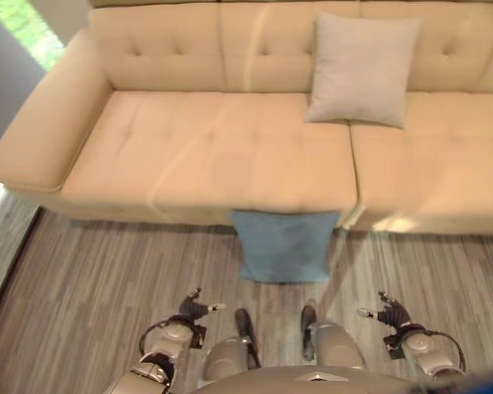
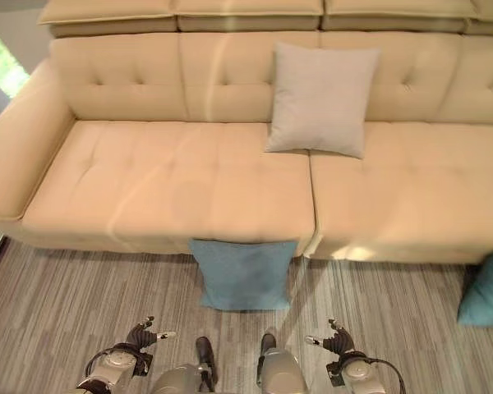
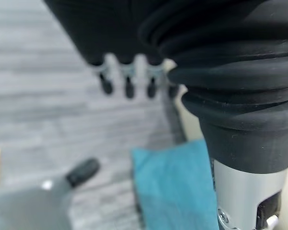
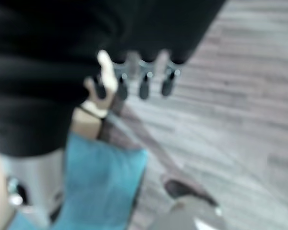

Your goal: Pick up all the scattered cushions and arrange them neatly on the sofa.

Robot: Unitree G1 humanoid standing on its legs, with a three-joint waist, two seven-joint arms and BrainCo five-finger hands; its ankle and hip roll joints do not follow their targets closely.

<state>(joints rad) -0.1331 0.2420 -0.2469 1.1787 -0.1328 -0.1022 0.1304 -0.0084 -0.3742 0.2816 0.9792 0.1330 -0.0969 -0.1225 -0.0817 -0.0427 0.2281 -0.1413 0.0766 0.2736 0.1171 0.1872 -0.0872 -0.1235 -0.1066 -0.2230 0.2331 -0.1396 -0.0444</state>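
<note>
While both hands hang empty, fingers relaxed, left hand and right hand should flank blue cushion at 12 o'clock, propped against sofa, then lift beside grey cushion.

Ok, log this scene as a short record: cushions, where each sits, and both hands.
sofa: beige, facing the robot
grey cushion: upright on the seat, leaning on the backrest
blue cushion: on the floor, propped against the sofa front, directly ahead
second blue cushion: on the floor at the right edge of view, near the sofa front
left hand: low over the floor, fingers relaxed, holding nothing
right hand: low over the floor, fingers relaxed, holding nothing
cushions off the sofa: two
</note>
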